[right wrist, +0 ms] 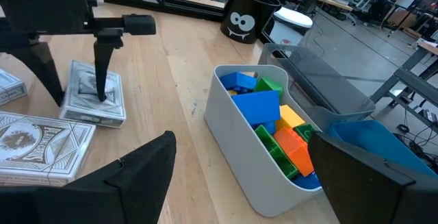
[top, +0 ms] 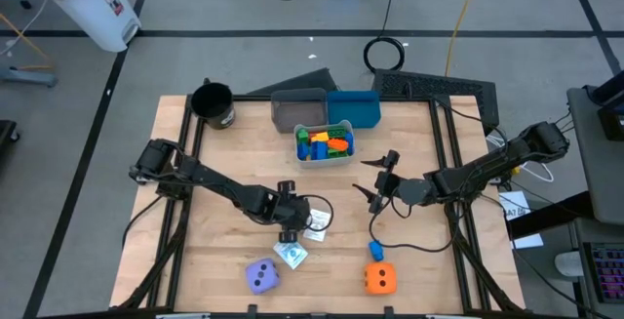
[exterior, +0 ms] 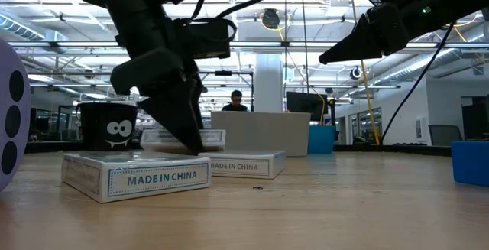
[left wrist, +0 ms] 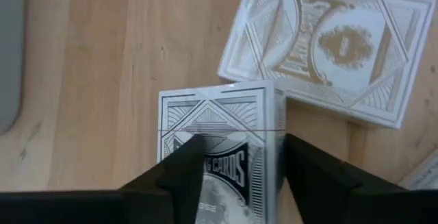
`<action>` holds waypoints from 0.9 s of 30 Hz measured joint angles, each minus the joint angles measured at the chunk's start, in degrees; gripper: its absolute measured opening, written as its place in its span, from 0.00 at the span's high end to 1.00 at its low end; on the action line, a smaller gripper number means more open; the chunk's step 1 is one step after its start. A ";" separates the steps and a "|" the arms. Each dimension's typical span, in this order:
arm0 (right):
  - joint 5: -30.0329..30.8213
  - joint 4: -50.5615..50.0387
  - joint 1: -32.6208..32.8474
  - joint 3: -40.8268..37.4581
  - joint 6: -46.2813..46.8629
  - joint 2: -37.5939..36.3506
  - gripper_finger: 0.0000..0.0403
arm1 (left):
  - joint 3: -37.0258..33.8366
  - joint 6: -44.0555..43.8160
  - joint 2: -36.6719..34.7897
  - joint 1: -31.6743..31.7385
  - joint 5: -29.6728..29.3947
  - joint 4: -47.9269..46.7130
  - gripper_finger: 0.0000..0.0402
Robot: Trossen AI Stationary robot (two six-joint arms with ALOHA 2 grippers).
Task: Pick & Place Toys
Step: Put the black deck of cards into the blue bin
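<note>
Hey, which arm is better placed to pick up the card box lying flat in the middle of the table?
Left. Its end effector is already at that card box, one finger beside it and one over its top, down at the tabletop. The right end effector hangs open above the table, nearer the grey bin of blocks.

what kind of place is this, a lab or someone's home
Most likely a robotics lab in an open-plan workspace: a wooden table on a concrete floor, a person at a monitor, and exposed ceiling lights behind.

left claw [exterior: 187,131]: down on a card box [exterior: 177,137]
nearest card box [exterior: 136,175]: flat on worktop [exterior: 321,204]
black cup [exterior: 107,124]: behind
</note>
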 joint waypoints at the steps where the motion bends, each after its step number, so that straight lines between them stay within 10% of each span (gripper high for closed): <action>1: 0.00 0.00 0.00 0.00 0.00 0.00 0.21 | 0.05 -0.01 -0.02 0.00 -0.16 0.00 0.56; 16: 0.00 0.05 -0.02 0.00 0.00 0.00 0.21 | -0.28 -4.90 -12.41 0.81 -4.48 -0.37 0.82; 27: 0.00 0.04 0.00 0.00 0.00 0.00 0.21 | -0.20 -3.88 -13.03 4.79 -8.12 0.65 0.83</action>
